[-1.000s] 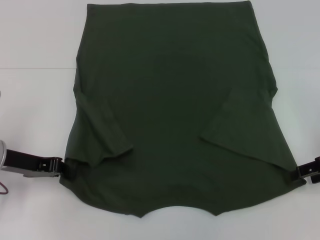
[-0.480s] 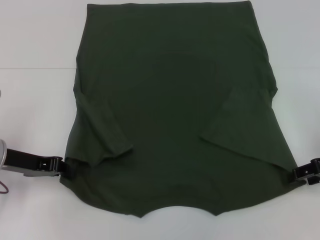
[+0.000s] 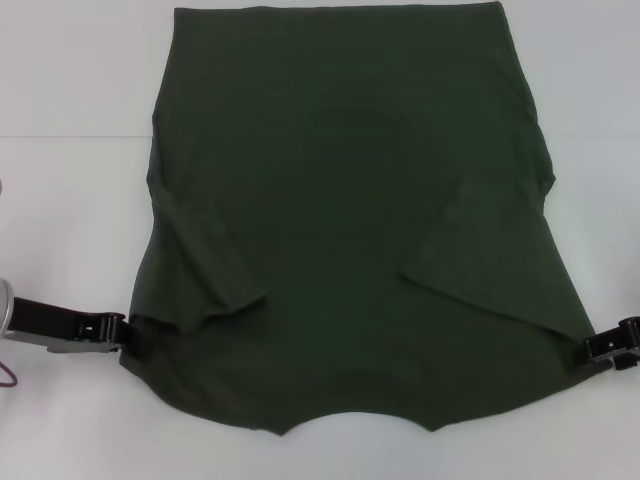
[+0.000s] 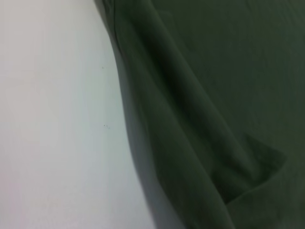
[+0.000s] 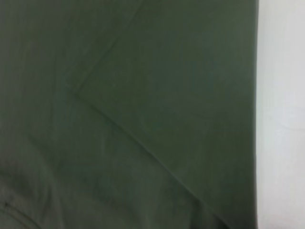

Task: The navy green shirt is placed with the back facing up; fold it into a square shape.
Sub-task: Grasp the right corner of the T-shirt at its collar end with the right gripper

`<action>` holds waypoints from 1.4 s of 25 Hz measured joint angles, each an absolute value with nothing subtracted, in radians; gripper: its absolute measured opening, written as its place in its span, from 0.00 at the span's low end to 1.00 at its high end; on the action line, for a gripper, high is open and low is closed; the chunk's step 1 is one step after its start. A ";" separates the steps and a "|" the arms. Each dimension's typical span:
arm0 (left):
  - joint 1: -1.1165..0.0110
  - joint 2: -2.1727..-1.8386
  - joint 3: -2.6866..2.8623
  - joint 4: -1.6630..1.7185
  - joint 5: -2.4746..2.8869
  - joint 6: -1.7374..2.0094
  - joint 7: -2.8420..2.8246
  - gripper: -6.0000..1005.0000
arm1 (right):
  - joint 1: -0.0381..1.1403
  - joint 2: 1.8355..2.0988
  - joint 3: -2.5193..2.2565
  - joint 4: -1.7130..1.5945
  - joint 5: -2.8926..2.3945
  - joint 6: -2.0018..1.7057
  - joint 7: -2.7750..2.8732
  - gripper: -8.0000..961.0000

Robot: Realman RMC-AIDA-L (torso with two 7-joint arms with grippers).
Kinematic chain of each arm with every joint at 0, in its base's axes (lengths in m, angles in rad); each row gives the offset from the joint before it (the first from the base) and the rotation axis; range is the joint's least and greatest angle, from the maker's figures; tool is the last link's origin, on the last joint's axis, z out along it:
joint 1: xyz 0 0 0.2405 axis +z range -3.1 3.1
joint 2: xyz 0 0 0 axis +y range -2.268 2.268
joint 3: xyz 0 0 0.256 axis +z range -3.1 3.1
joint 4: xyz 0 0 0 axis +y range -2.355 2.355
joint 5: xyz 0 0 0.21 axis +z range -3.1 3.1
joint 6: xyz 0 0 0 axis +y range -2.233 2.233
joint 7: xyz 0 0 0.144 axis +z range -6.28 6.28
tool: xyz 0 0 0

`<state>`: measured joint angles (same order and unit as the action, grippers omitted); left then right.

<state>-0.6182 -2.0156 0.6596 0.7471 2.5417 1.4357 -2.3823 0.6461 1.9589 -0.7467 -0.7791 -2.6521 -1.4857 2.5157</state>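
Olive cloth, the navy green shirt (image 3: 350,210) lies flat on the white worktop (image 3: 70,200), long axis from 12 to 6 o'clock, neckline at 6, both sleeves folded inward. The left gripper (image 3: 125,333) touches its 8 o'clock shoulder corner, the right gripper (image 3: 590,347) the 4 o'clock corner; whether the fingers pinch cloth I cannot tell. Wrist views show only sleeve folds, hidden fingers.

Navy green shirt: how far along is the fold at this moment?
Done: both sleeves lie folded in over the back of the navy green shirt. In hand: the left end effector and right end effector sit at the two side edges near the collar end. Left: bringing the ends together into a square; the body lies at full length.
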 joint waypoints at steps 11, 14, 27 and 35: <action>-0.618 -2.017 0.660 0.747 2.542 1.436 -2.382 0.04 | 0.649 1.967 -0.748 -0.779 -2.652 -1.481 2.513 0.78; -0.618 -2.017 0.660 0.747 2.542 1.436 -2.382 0.04 | 0.655 1.968 -0.749 -0.769 -2.652 -1.479 2.512 0.78; -0.618 -2.017 0.659 0.747 2.542 1.436 -2.377 0.04 | 0.696 1.988 -0.757 -0.753 -2.652 -1.476 2.508 0.76; -0.618 -2.017 0.658 0.747 2.541 1.436 -2.375 0.04 | 0.707 1.994 -0.759 -0.754 -2.652 -1.468 2.512 0.71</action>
<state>-0.6182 -2.0170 0.6580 0.7471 2.5410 1.4358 -2.3751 0.7068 1.9936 -0.7592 -0.7538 -2.6522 -1.4682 2.5115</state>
